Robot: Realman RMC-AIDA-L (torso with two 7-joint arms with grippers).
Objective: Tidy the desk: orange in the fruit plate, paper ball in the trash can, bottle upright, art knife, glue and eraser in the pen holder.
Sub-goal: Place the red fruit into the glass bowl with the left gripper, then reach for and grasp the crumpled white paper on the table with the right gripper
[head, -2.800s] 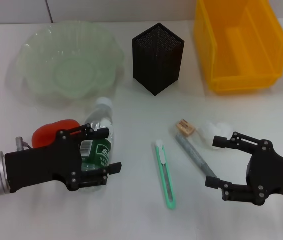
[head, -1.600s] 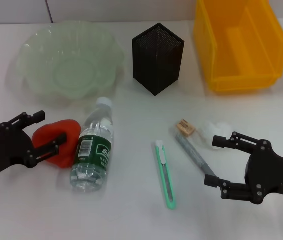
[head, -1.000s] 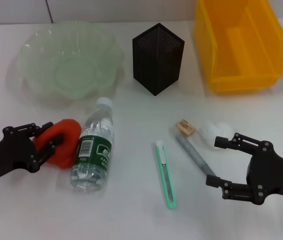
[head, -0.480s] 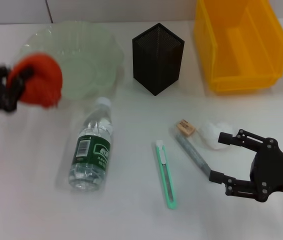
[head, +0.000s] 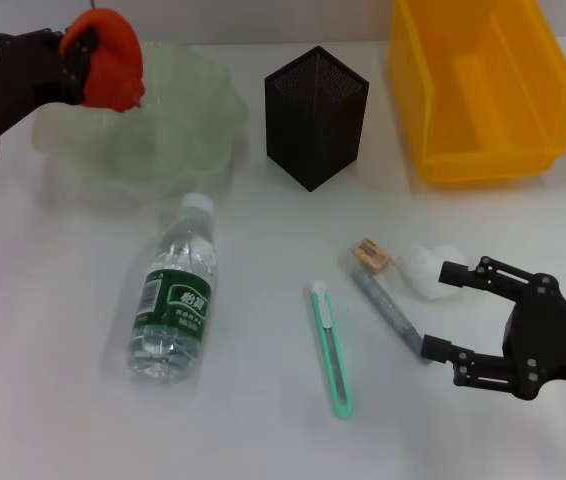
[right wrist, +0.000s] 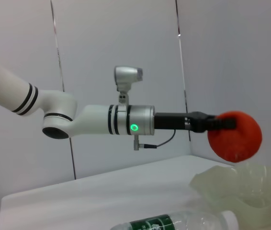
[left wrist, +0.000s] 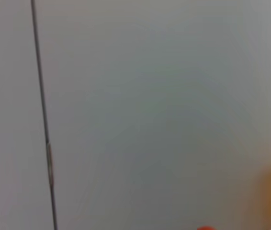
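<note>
left gripper (head: 91, 52) grips the orange (head: 106, 58) above the fruit plate's (head: 188, 150) rim; bottle (head: 171, 301) lies flat, cap toward the plate; right gripper (head: 441, 310) sits wide open

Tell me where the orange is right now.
The orange is held in the left gripper, up in the air at the far left in the head view, over the left rim of the fruit plate.

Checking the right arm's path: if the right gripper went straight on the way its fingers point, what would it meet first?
Can't tell for sure: the open right gripper points left across the table, roughly level and raised above it, in the head view its far finger by the paper ball, its near finger by the grey glue stick. Exact height is unclear, so whether it would meet anything on the table or pass over is open.
</note>
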